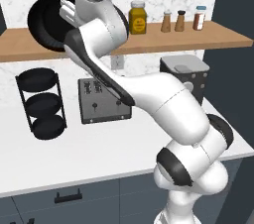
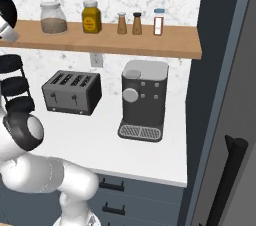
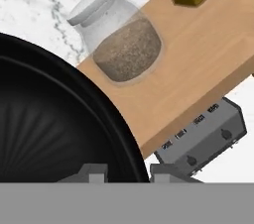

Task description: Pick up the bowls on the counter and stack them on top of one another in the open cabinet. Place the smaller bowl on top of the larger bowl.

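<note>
- Your gripper (image 3: pixel 120 171) clamped the larger bowl (image 1: pixel 47 22) by its rim, one fingertip on each side.
- You held that bowl tilted over the open cabinet (image 1: pixel 163 43), at nine o'clock of the glass jar (image 3: pixel 121 39).

A: What does the arm (image 1: pixel 163 104) look like?
B: Glossy white, built from fat rounded segments, with dark, near-black bands at the joints.
A: Any markings?
B: A long black strip runs down the forearm link, and the top joint ends in a round dark grey cap with a small pale spot at its centre.
A: And the base end?
B: Two bulging white segments stacked over a white column, each edged by a black ring.
A: The gripper (image 3: pixel 121 172)?
B: Two small grey finger tips with squared tops.
</note>
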Robot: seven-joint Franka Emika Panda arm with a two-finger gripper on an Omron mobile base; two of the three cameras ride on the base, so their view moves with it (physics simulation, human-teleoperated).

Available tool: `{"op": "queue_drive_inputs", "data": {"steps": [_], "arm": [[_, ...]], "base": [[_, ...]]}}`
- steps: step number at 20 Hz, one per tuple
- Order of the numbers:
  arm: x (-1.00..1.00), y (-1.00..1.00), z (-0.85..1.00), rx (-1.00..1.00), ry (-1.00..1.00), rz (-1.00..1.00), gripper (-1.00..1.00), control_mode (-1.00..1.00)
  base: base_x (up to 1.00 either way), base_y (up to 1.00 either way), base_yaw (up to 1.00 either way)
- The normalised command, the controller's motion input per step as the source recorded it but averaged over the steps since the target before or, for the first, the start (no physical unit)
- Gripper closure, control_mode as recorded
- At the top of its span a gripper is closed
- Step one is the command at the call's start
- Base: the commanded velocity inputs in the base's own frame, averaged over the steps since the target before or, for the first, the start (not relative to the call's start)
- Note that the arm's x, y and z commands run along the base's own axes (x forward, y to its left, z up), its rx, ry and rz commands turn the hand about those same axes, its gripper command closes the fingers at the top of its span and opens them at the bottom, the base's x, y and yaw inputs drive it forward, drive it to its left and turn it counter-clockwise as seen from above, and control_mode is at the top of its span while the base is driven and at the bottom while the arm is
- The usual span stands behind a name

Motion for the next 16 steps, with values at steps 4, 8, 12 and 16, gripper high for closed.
{"op": "queue_drive_inputs", "data": {"steps": [4, 8, 12, 16], "arm": [[0.93, 0.39, 0.0, -0.05, 0.09, -0.04, 1.0, -1.0], [1.0, 0.55, 0.0, -0.06, 0.06, -0.06, 1.0, -1.0], [1.0, 0.64, 0.0, -0.04, 0.03, -0.08, -1.0, -1.0], [0.34, 0.19, 0.0, 0.0, 0.0, -0.01, -1.0, -1.0]], "base": [[0.0, 0.0, 0.0], [0.0, 0.0, 0.0], [0.0, 0.0, 0.0], [0.0, 0.0, 0.0]]}}
